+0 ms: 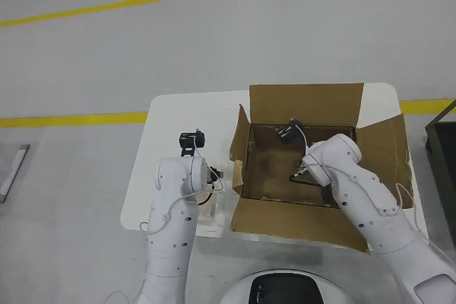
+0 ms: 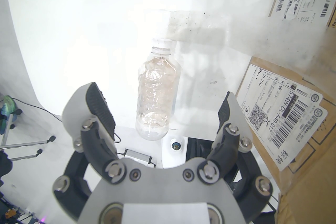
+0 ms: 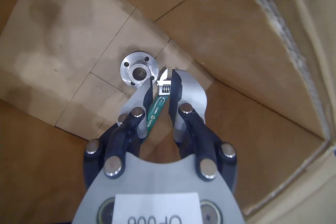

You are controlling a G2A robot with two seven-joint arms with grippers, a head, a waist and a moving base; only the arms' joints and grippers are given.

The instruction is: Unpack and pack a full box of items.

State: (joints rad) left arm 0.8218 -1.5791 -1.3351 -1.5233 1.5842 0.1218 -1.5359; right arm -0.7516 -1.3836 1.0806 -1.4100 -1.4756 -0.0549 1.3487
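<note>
- A brown cardboard box (image 1: 304,102) sits with its flaps folded out on the right part of a white tabletop (image 1: 175,110), seen from above.
- The right arm is inside the box, its claw (image 3: 162,80) low over the cardboard floor near a corner.
- The right claw is partly open around a small adjustable wrench (image 3: 157,105). The dark pads stand apart on either side of it, and the green handle runs back between the fingers toward the wrist.
- Just beside the wrench's head, a round steel flange (image 3: 139,71) with bolt holes lies flat on the box floor. Whether the two touch cannot be told.
- The left arm is outside the box, over the near part of the tabletop beside the box's left wall.
- The left claw (image 2: 160,93) is spread wide and holds nothing.
- Beneath it, a clear plastic bottle (image 2: 156,109) with a white cap lies on its side on the tabletop. It is framed between the two pads, apart from both, with its base near the tabletop's near edge.
- White shipping labels (image 2: 283,117) are stuck to the outer face of the box, near the bottle.
- A yellow line (image 1: 61,120) crosses the grey floor beyond the tabletop.
</note>
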